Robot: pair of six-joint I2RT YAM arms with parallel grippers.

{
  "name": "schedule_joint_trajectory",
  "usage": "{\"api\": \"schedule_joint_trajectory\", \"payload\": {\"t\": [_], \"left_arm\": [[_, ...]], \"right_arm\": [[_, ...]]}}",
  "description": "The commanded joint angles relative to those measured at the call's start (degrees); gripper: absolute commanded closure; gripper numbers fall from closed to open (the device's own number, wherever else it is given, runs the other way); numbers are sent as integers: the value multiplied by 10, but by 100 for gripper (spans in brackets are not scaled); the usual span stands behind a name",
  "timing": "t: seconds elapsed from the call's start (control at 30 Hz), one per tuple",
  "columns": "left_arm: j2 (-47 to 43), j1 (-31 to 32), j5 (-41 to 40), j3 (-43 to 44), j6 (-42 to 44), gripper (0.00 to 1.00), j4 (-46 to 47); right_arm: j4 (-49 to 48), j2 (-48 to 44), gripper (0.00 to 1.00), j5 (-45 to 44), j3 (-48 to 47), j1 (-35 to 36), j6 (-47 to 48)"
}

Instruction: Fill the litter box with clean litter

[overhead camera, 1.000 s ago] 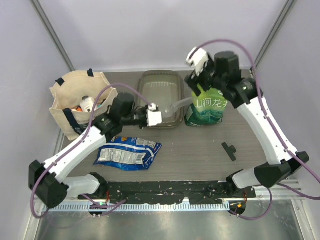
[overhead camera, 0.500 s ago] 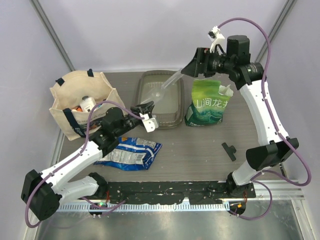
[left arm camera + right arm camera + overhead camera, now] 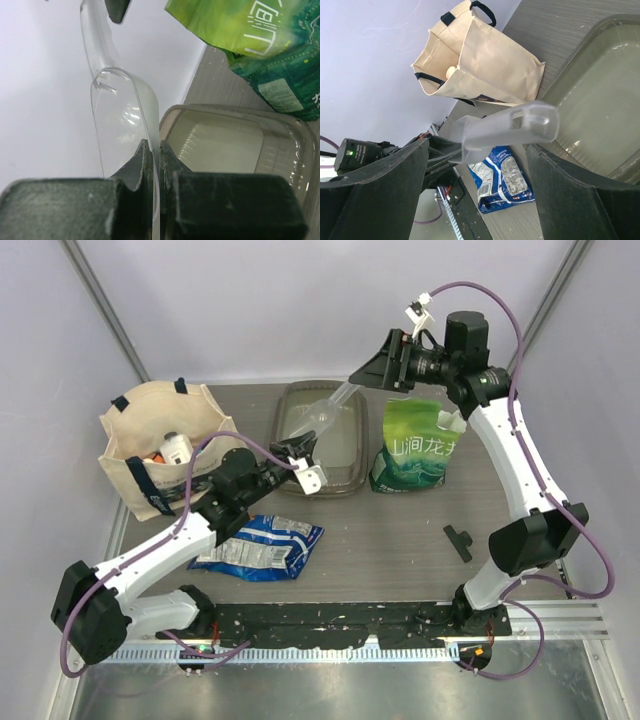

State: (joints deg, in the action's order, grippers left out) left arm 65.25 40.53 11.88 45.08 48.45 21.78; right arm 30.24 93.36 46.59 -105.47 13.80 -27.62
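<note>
- The left tool point(image 3: 152, 150) has its fingers pressed together on the thin side wall of the clear scoop point(image 3: 125, 115) and holds it up above the near-left part of the litter box point(image 3: 340, 455).
- The right tool point(image 3: 477, 144) is spread wide. The end of the scoop's handle lies between its fingers, and neither finger appears to press on it.
- The litter box sits at the back middle of the surface point(image 3: 390, 540), just left of the green bag point(image 3: 415, 450). I see no clean litter in it, so filling looks not yet begun.
- Risk: only a pinch on slick, thin plastic carries the scoop. If the right tool closes off-centre on the handle, it could lever the scoop out of that grip and drop it into the box or onto the surface.
- Risk: if the left tool lets go before the right one has closed, the scoop falls.
- Risk: the right arm reaches over the standing green bag, and a low swing could tip it.
- Count: one litter box, one scoop, one green bag, one blue packet point(image 3: 258, 545), one tote bag point(image 3: 150, 430), one small black piece point(image 3: 460, 542), two tools.
</note>
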Motion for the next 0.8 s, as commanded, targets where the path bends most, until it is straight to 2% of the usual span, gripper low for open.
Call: {"api": "schedule_joint_trajectory", "payload": {"t": [0.0,0.13,0.3,0.6,0.77], "left_arm": [[0,6,-19,41,-9,100,71],[13,12,-48,63,-34,100,72],[15,14,-24,66,-41,100,70],[29,24,2,75,-38,100,65],[33,25,4,75,-39,100,68]], "right_arm": [[-51,16,16,19,1,3,-39],[-59,23,17,23,-2,3,-45],[-85,30,18,33,-4,10,-60],[-108,33,24,48,-9,30,-58],[-114,31,34,51,-10,32,-56]]}}
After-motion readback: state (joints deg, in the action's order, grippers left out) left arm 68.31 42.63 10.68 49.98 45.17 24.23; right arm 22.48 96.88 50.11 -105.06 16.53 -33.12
